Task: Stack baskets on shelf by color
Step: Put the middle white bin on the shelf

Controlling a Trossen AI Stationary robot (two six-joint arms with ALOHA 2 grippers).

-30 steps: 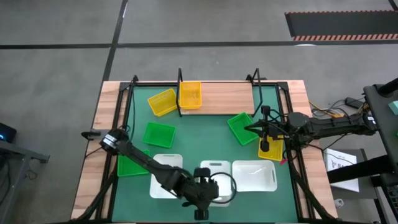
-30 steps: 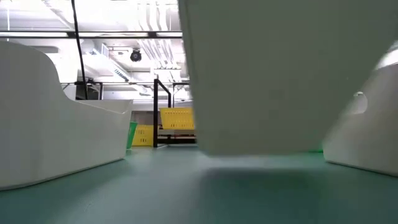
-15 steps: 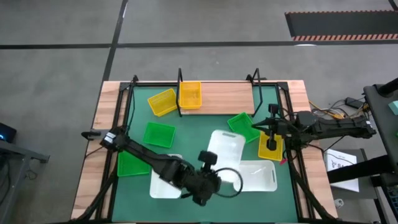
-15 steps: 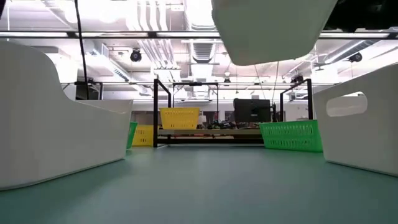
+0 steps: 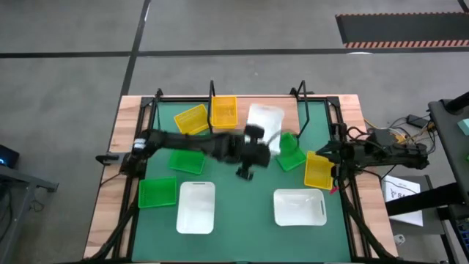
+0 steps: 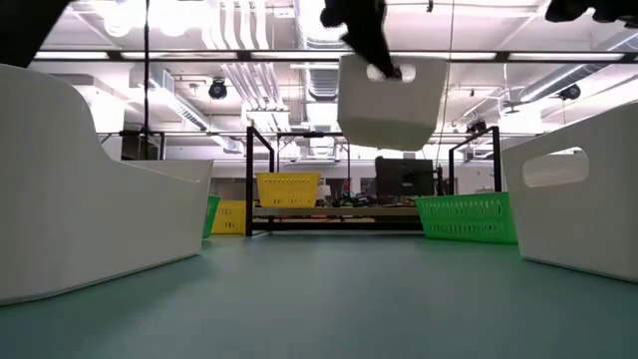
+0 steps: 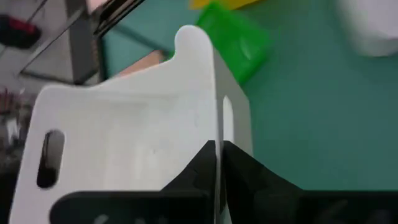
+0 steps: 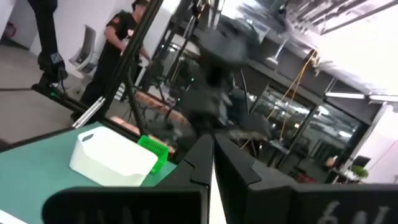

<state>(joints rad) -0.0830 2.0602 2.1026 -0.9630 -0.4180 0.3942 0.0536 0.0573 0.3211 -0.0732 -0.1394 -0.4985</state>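
Note:
My left gripper [image 5: 259, 141] is shut on a white basket [image 5: 265, 120] and holds it in the air at the shelf's [image 5: 253, 116] near edge; the low view shows this basket [image 6: 389, 100] high above the mat. One yellow basket [image 5: 223, 111] stands on the shelf and another [image 5: 190, 119] lies tilted beside it. Green baskets [image 5: 187, 160] [image 5: 157, 193] [image 5: 291, 154], a yellow one [image 5: 317, 170] and two white ones [image 5: 196, 207] [image 5: 299, 207] rest on the green mat. My right gripper [image 8: 211, 158] is shut and holds nothing, drawn back at the table's right edge. My left gripper holds the white basket by one side wall [image 7: 216, 124], at its rim, with one finger inside [image 7: 193, 177] and one outside the basket. The fingers slant down toward the far edge. The basket is lifted clear and tilted, its open side facing my wrist.
Thin black posts [image 5: 212, 99] [image 5: 302, 92] stand at the shelf's ends. The right arm [image 5: 374, 152] lies along the right edge. Bare mat [image 5: 242, 191] lies between the two white baskets. A person [image 8: 121, 37] stands in the room beyond the table.
My left gripper has carried the white basket from the near edge, between the other two white ones, up and toward the far edge to the shelf, rolling as it went. The right arm has drawn back toward the table's right edge.

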